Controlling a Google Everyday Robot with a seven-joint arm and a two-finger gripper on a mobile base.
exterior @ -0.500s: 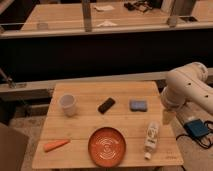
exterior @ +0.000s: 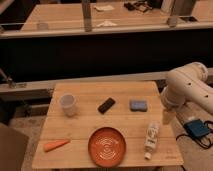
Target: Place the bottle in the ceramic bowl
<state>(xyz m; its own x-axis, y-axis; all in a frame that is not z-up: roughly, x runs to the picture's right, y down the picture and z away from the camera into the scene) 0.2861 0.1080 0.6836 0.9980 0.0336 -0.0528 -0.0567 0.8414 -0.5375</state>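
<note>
On the wooden table (exterior: 125, 122) we see a slender white plastic bottle (exterior: 152, 136) right of a round orange-red ceramic bowl (exterior: 107, 146); beyond, the gripper (exterior: 168, 118) hangs spread, unmoved.

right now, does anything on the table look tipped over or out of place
The bottle lies on its side near the table's right edge, beside the ceramic bowl, not upright. Nothing looks spilled. The gripper hangs just off that edge, empty.
</note>
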